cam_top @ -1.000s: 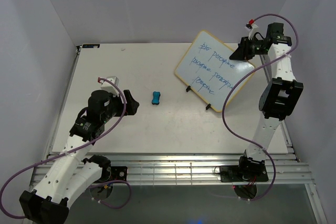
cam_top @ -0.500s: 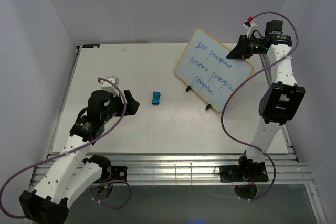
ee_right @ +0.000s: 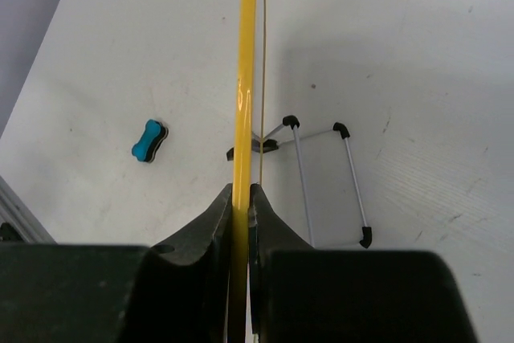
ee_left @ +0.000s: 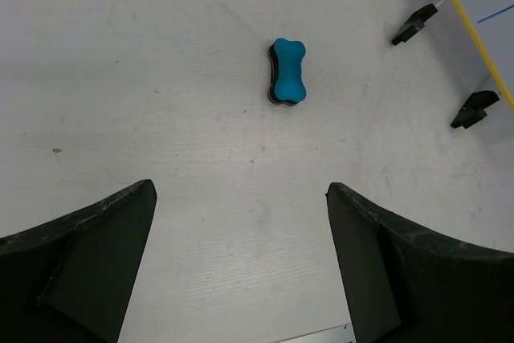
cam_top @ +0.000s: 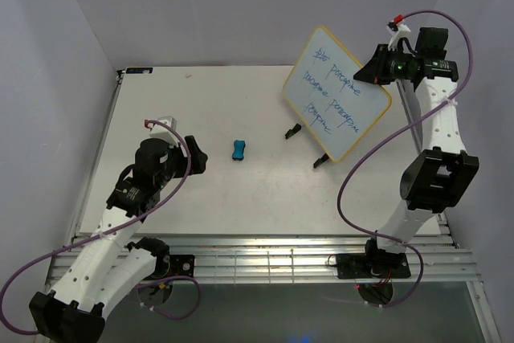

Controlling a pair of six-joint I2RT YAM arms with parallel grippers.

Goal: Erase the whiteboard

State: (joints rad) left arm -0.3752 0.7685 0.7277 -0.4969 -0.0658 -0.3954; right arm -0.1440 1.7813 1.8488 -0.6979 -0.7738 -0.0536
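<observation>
1. The whiteboard (cam_top: 336,92) is seen at the far right of the table (cam_top: 201,198), standing steeply with its written face turned toward the left and the near side.
2. Three lines of blue handwriting are seen on its glossy white face, and a thin yellow frame runs around it.
3. The upper right edge of the board is clamped by the right gripper (cam_top: 377,70). In the right wrist view both fingers (ee_right: 215,218) are pressed against the yellow frame, one on each side, with no gap left.
4. The board's black wire feet (cam_top: 293,130) are seen below its lower edge, at or just above the table. It cannot be told whether they touch the surface.
5. In the right wrist view the board is seen edge-on, and its wire stand (ee_right: 321,174) is spread out behind it.
6. The left gripper (cam_top: 193,158) is held above the left part of the table, well apart from the board, with its jaws spread wide and nothing between them.
7. A small blue eraser (cam_top: 239,149) lies flat on the table between the left gripper and the board. It is touched by neither gripper.
8. In the left wrist view the eraser is seen ahead of the spread fingers (ee_left: 96,238), with two of the board's feet at the upper right.
</observation>
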